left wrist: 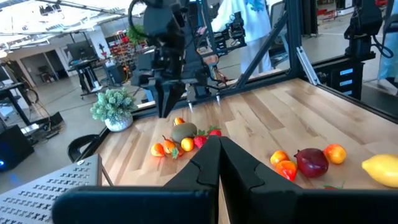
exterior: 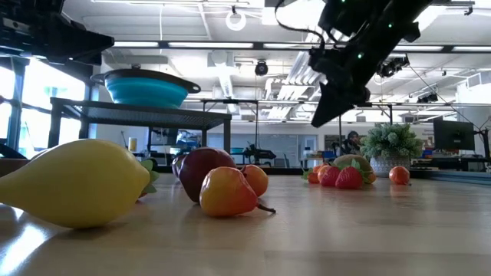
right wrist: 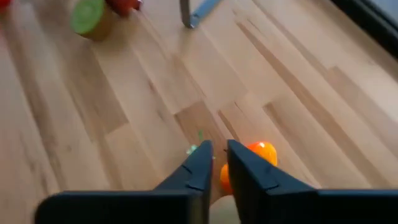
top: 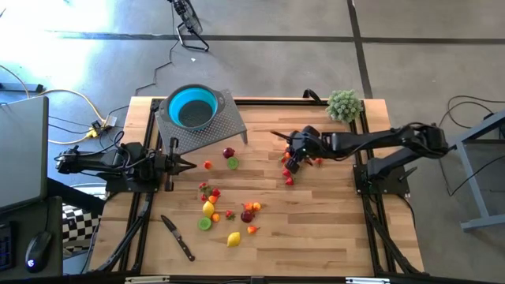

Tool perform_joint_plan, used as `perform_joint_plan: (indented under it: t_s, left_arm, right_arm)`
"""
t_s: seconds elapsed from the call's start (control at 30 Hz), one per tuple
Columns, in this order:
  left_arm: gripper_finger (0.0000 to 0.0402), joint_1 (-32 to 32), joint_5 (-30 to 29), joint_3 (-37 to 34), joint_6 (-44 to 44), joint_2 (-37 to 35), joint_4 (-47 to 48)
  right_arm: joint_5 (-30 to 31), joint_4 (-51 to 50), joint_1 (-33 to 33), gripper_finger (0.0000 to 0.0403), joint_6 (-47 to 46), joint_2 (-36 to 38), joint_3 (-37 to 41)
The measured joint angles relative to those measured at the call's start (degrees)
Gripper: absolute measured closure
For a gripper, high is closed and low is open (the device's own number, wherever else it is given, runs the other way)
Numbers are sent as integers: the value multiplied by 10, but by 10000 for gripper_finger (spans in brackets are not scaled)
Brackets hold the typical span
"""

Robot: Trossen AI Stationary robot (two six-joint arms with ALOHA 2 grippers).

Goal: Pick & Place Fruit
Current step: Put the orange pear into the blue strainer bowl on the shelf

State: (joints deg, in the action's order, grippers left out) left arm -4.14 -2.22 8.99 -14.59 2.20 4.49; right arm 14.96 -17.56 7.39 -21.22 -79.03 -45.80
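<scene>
Overhead, the right pincer (top: 289,163) is reaching across the wooden table (top: 316,229), slightly parted, gripping nothing, above small red and orange toy fruits (top: 289,175). Left pincer (top: 189,165) is resting closed, empty, beside the teal bowl (top: 192,108).

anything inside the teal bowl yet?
Nothing shows. In the high view the teal bowl on the grey rack looks empty, with fruit scattered on the table. In the low view its rim hides the inside.

Robotics lab: open hall, ceiling ducts (exterior: 230,73), monitors (exterior: 454,135), framed workbench (top: 316,221)
</scene>
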Motion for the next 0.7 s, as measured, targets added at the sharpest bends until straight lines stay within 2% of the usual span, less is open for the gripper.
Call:
perform_joint_plan:
  t_s: [0.2,0.33,0.47,0.7]
  left_arm:
    - [400,0,0,0,0,0,0]
    - [400,0,-4,0,-1,0,0]
    - [400,0,-16,0,-1,0,0]
    - [400,0,-18,0,-1,0,0]
  right_arm:
    - [28,-2,7,251,-64,-21,0]
    - [32,-7,6,208,-84,-22,0]
    - [31,-9,6,202,-90,-22,0]
    - [31,-21,6,232,-90,-30,1]
